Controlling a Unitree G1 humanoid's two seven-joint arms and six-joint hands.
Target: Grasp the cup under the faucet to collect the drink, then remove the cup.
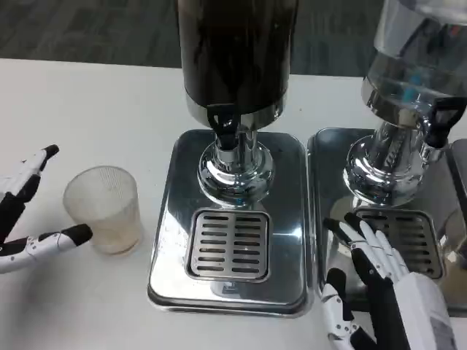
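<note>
1. Nearest the camera, the right robot hand (pixel 379 281) lies with fingers spread and nothing in them, resting over the front of the right drip tray (pixel 325 240), well apart from the cup.
2. The left robot hand (pixel 29 219) is released too: its fingers are apart, one black tip just beside, perhaps touching, the cup's lower left side, another raised off to the far left.
3. The cup (pixel 103 209) stands upright on the white bench (pixel 87 102), directly right of the left robot hand, just beyond its open fingertips. That hand is plainly the nearer one; closing in sideways looks like the coming grasp.
4. The cup is clear, ribbed plastic, its long axis vertical, mouth up. It looks empty.
5. It sits left of the middle drip tray (pixel 230 244), not under the faucet (pixel 225 124).
6. Farthest back stands the dark dispenser (pixel 237 51); a clear dispenser (pixel 416 58) stands to its right.
</note>
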